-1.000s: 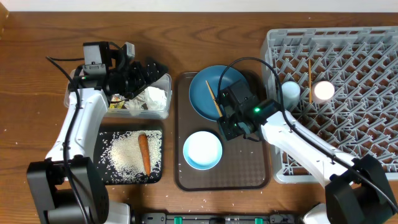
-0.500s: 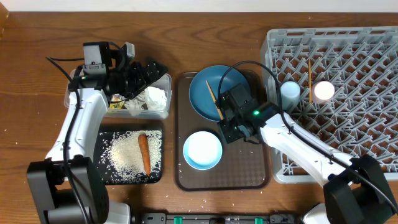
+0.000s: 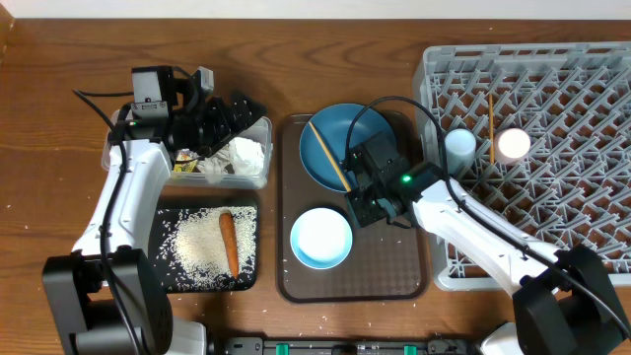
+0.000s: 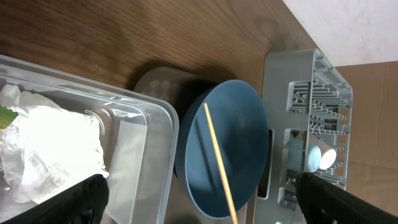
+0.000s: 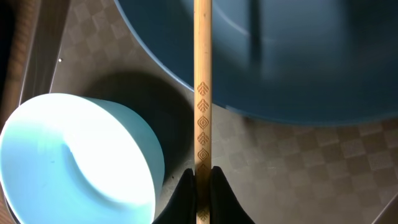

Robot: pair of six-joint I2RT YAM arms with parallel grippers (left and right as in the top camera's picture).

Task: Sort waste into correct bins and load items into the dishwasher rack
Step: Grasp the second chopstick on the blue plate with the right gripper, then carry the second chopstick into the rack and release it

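Since a second ago the chopstick [image 5: 202,93] on the dark-blue plate [image 3: 317,163] has swung its far end toward the plate's left rim. The right gripper [image 5: 200,186] has pinched tight on its near end. The left gripper [image 3: 240,116] hangs spread wide over the clear tub [image 3: 258,177], holding nothing.

Much looks sorted: the tissue [image 3: 242,156] lies in the tub, and the carrot [image 3: 228,244] and rice [image 3: 192,247] sit in the black tray [image 3: 168,276]. In the dishwasher rack [image 3: 552,118] are the light-blue cup [image 3: 459,144], the pink cup [image 3: 512,144] and the other chopstick [image 3: 491,126].

By my reckoning, this chopstick, the plate and the bowl [image 3: 321,238] on the brown serving tray [image 3: 394,266] remain. I can make out the wrapper in the tub.
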